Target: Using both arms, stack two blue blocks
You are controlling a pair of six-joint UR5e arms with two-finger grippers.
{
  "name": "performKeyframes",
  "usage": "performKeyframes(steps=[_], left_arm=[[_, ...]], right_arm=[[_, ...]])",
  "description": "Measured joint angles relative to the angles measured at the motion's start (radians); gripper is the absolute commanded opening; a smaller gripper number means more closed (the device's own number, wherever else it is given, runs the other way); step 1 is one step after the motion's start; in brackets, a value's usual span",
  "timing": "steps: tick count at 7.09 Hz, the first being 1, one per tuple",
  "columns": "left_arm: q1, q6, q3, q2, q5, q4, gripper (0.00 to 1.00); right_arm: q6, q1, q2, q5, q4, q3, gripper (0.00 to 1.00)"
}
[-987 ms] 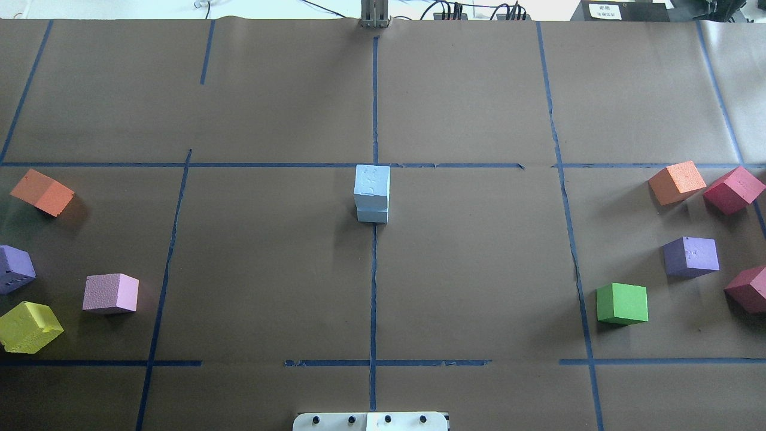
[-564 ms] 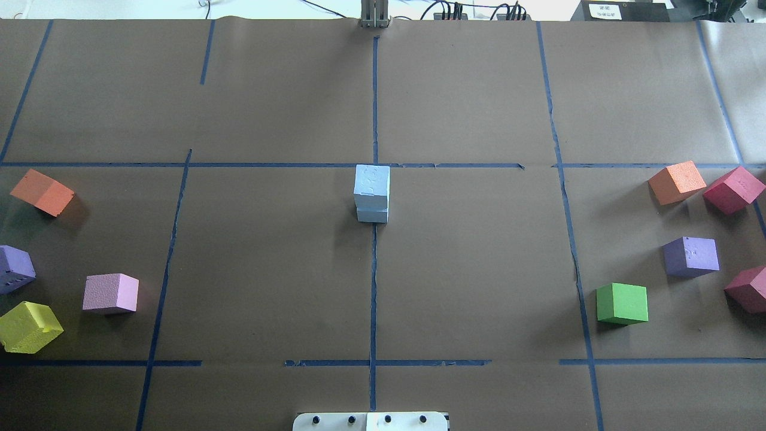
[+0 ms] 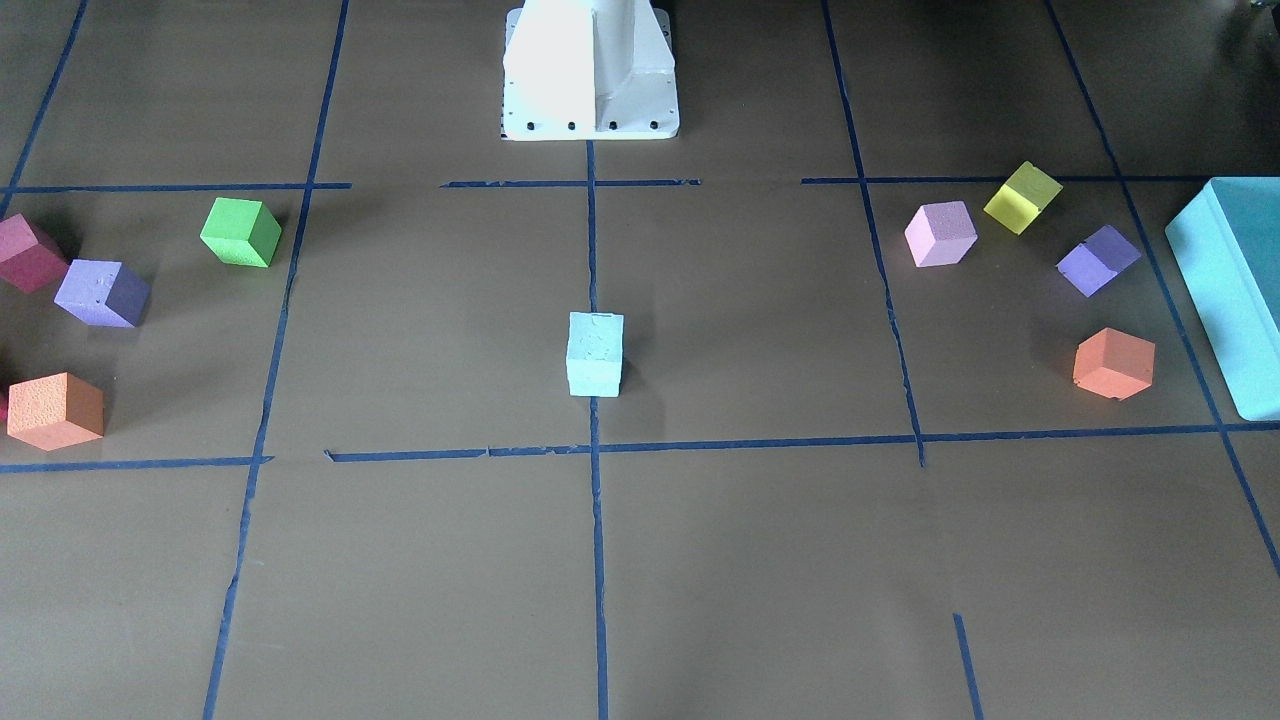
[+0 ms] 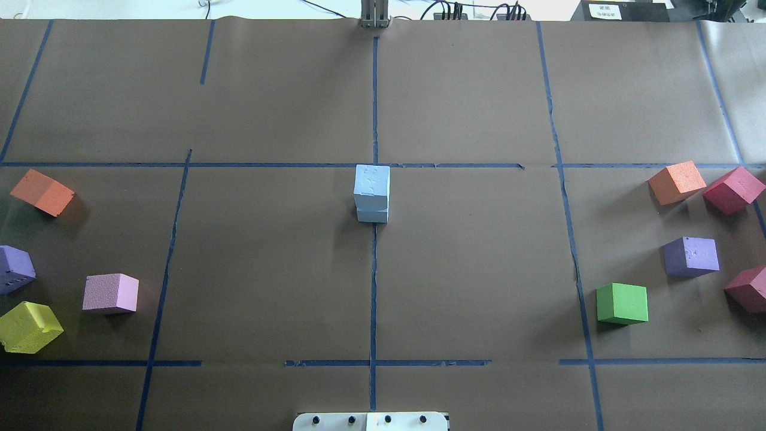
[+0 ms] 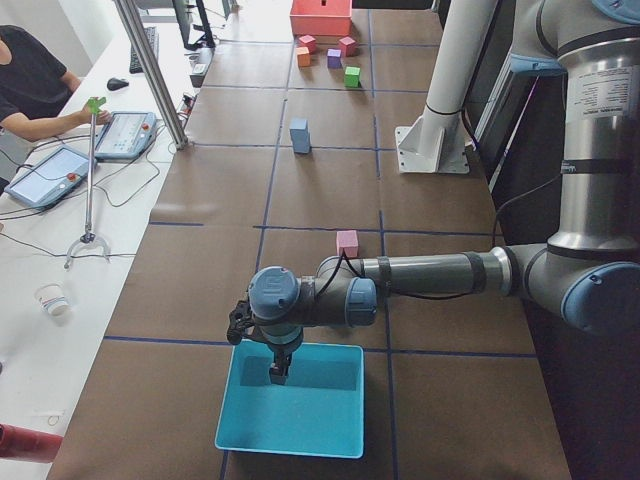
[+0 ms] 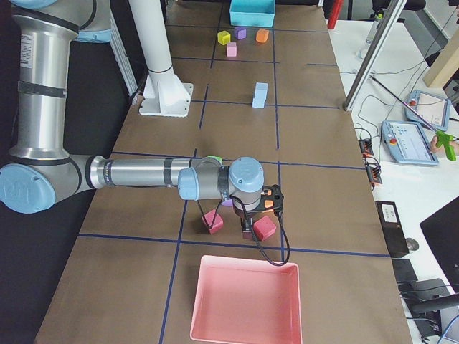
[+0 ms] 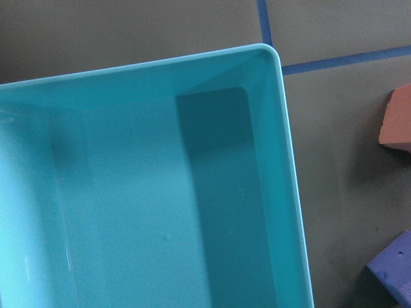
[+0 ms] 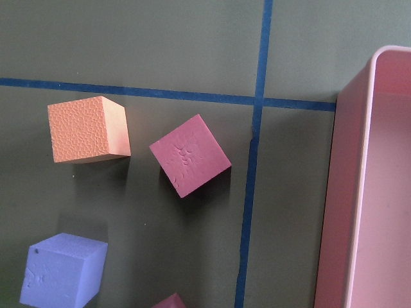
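The two pale blue blocks stand stacked at the table's centre on the blue tape line: the upper block (image 4: pixel 371 182) sits on the lower block (image 4: pixel 372 214). The stack also shows in the front view (image 3: pixel 595 355) and far off in both side views (image 5: pixel 300 135) (image 6: pixel 260 94). My left gripper (image 5: pixel 278 374) hangs over the teal box (image 5: pixel 295 400), far from the stack. My right gripper (image 6: pixel 247 231) hangs over the red cubes near the pink tray (image 6: pixel 247 301). I cannot tell whether either gripper is open or shut. Neither wrist view shows fingers.
Orange (image 4: pixel 42 191), purple (image 4: pixel 15 268), pink (image 4: pixel 111 293) and yellow (image 4: pixel 29 326) cubes lie at the left. Orange (image 4: pixel 676 181), dark red (image 4: pixel 733 190), purple (image 4: pixel 691 256) and green (image 4: pixel 622 303) cubes lie at the right. The white pedestal (image 3: pixel 590 70) stands at the robot's side.
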Motion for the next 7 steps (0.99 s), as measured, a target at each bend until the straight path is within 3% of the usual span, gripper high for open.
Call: performKeyframes(steps=[3,7], left_arm=[[0.003,-0.028,-0.08,0.006,0.013,0.092,1.0],[0.005,-0.029,-0.078,0.008,0.041,0.097,1.0]], right_arm=[[0.0,0.0,0.004,0.0,-0.001,-0.002,1.0],[-0.002,0.0,0.003,-0.001,-0.001,-0.005,1.0]])
